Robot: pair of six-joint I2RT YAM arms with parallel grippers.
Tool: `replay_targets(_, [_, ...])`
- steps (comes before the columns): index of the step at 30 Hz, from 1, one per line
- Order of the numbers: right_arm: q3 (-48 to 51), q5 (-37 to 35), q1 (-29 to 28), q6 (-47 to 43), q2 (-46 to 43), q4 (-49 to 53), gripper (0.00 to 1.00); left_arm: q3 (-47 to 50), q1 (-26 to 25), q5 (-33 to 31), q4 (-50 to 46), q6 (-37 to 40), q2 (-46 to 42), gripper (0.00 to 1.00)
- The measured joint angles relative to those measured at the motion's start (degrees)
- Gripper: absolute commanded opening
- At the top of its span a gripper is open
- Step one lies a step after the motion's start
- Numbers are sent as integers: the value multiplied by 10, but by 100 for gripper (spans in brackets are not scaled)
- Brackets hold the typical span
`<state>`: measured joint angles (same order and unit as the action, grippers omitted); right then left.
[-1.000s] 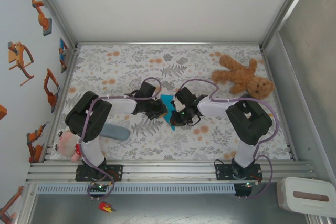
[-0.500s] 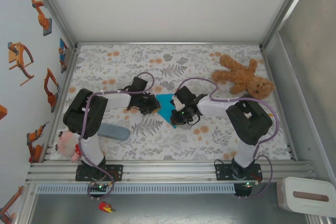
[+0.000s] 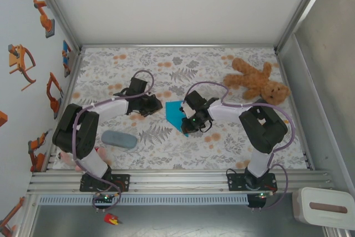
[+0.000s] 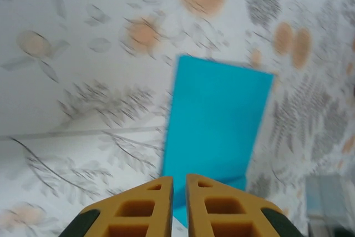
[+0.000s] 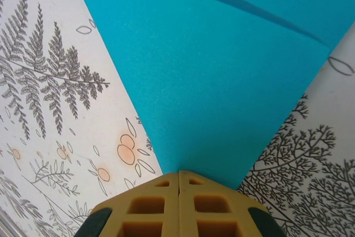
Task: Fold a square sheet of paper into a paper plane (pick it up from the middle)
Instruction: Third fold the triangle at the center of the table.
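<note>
Paper plane (image 3: 176,114), part-folded, lay flat mid-table, uncovered now that the left gripper (image 3: 154,105) had backed off toward nine o'clock, fingers almost together and empty. The right gripper (image 3: 188,124), fully closed, sat at its five o'clock tip, apparently pinning it; that crease looked finished.

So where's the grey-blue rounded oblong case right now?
Top view: the grey-blue rounded oblong case lies near-left, beside the left arm, left of the folded turquoise paper.
</note>
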<state>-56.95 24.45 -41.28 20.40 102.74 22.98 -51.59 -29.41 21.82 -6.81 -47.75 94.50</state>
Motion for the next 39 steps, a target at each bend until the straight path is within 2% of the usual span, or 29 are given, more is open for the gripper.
replay_targets(5, [-5,10,4,-37,0,22,1,10,-59,11,23,-26,-4,13])
replay_targets(9, [-13,17,7,-42,0,26,1,10,-77,23,41,-42,25,11])
replay_targets(16, [-13,22,8,-37,0,22,1,3,-88,36,51,-61,92,9])
replay_targets(32, [26,32,11,11,-9,-22,0,-32,-91,14,15,-76,108,8])
replay_targets(39, [101,38,13,34,-56,-95,0,-43,-92,1,-7,-77,110,7])
